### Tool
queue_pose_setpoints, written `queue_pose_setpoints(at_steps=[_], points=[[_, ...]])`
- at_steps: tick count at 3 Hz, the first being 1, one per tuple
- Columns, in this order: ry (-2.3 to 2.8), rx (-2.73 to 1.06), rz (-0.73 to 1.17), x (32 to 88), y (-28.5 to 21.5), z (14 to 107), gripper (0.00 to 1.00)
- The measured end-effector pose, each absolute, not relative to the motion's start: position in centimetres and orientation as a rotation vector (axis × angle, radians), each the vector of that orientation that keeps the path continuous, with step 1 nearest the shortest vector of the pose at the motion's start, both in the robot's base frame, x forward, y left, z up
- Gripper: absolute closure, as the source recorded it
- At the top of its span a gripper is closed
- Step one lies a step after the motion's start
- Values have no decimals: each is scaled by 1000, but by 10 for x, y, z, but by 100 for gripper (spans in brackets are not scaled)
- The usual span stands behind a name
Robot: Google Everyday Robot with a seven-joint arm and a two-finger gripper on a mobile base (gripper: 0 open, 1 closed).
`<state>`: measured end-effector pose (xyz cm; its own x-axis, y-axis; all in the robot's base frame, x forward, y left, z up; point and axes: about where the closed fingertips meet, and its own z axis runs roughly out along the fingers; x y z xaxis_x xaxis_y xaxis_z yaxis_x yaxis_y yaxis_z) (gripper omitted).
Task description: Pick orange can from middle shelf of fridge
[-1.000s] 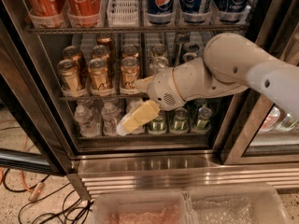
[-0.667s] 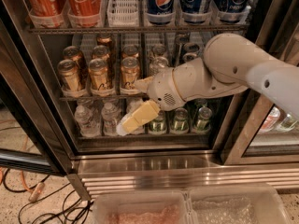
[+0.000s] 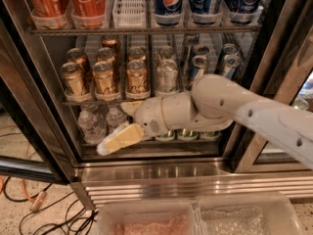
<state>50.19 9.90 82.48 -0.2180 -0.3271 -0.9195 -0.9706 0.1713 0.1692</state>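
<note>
At the open front of the fridge (image 3: 146, 173), the change comes first: the white arm (image 3: 254, 114) has sunk and drawn toward 7 o'clock since a second ago. Back then the wrist sat level with the can row, with the upper finger tip up by the front orange can of the third lane. Now the wrist lies below the middle shelf (image 3: 98, 102), across the lower rack and in front of the water bottles (image 3: 89, 125).

Gripper (image 3: 123, 124) sits just under the shelf's front rail, at 6 o'clock from that orange can (image 3: 137, 77). Fingers are spread with nothing between them. The short upper finger points to 10 o'clock, near the rail. The long yellowish lower finger runs out to 8 o'clock. No contact with any can.

Reading: no grasp made. The gripper is off the can's height, so it would need to rise toward 12 o'clock and reach in. Re-aim or drift, cannot tell.

Orange can: at the front of the third lane from the left, upright in its clear tray. Silver can (image 3: 167, 77) is just beside it at 3 o'clock, two like cans stand at 9 o'clock, and more sit behind. Orange-gold body, silver top rim, dark script on the face. Smooth round wall, likely slick and light.
</note>
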Motion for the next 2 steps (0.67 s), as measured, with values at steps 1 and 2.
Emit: queue_pose_setpoints(at_steps=[1,2], points=[[1660,-1191,1086,504,134,812,0],[1645,-1139,1037,516,153,813,0]])
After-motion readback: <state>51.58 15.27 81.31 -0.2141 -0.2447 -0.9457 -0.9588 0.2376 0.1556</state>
